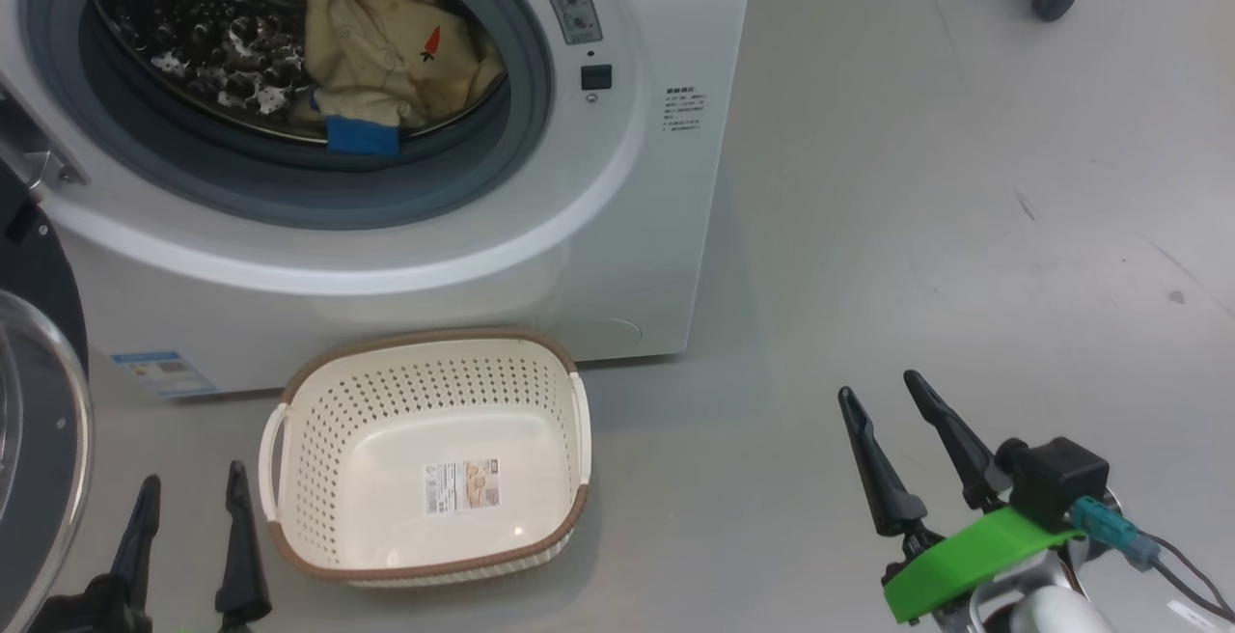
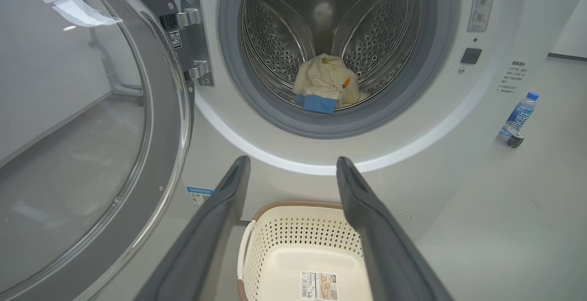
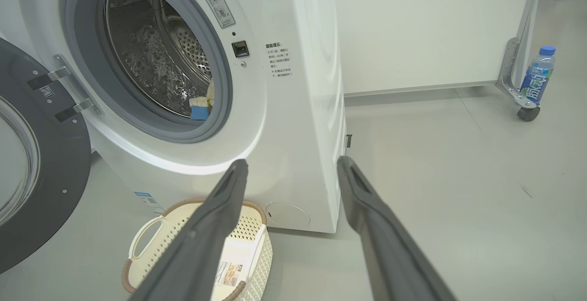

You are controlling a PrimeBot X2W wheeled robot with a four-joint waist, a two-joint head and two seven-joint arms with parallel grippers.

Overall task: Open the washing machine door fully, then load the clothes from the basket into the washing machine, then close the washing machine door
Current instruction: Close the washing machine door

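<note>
**Desk:** Where are the clothes right now?

**Operator:** I see them inside the washing machine (image 1: 579,257). The cream clothes (image 1: 386,44) lie in a heap at the bottom front of the steel drum (image 2: 275,39), carrot print facing out. A blue patch is just behind the grey gasket (image 1: 289,189).

**Desk:** And the door?

**Operator:** The washing machine door (image 2: 151,154) is swung wide open on its hinges, on my left. Its glass bowl is at the left edge of my head view.

**Desk:** The basket?

**Operator:** The basket (image 1: 425,336) sits on the floor (image 1: 917,228) right in front of the machine, below the opening. I can see its bare bottom and the label sticker (image 1: 461,486).

**Desk:** Grippers?

**Operator:** Both are released, fingers spread, grasping nothing. My left gripper (image 1: 193,477) hangs low between the door and the basket's left handle, pointing at the drum. My right gripper (image 1: 879,385) is over bare floor, well to the right of the basket. Its wrist view looks past the machine's corner, and a water bottle (image 3: 537,74) stands far off by a caster.
</note>
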